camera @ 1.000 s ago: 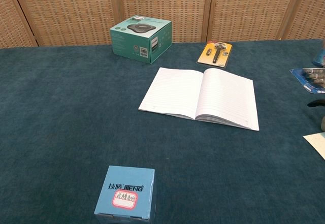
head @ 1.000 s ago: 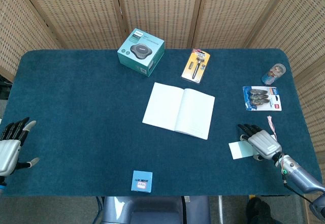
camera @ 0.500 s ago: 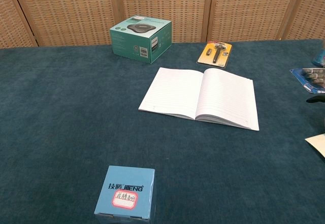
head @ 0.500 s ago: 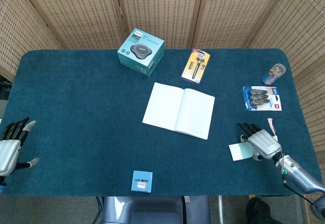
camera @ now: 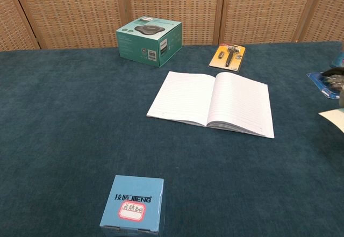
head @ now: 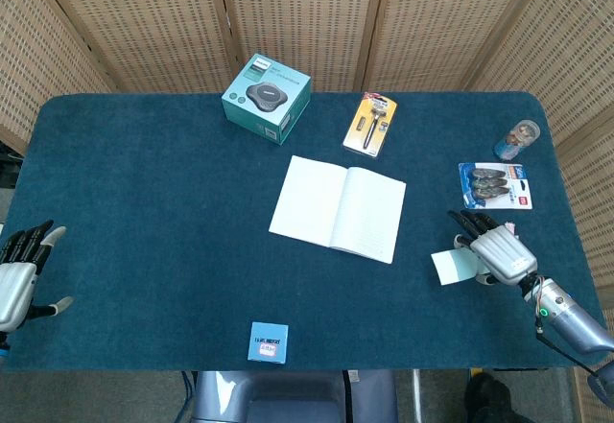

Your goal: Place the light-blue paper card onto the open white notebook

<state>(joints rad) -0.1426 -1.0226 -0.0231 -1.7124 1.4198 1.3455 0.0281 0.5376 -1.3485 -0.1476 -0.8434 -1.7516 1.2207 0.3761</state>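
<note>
The right hand now lifts the card off the table, pinching it; the left hand rests spread, holding nothing.

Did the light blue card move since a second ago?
Yes. In the head view the light-blue card, held by the right hand, now sits higher in the picture, nearer the blue blister pack and slightly nearer the open notebook.

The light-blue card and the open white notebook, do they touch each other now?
Apart. In the head view, bare blue table cloth shows between the light-blue card, at the right hand, and the open notebook.
</note>
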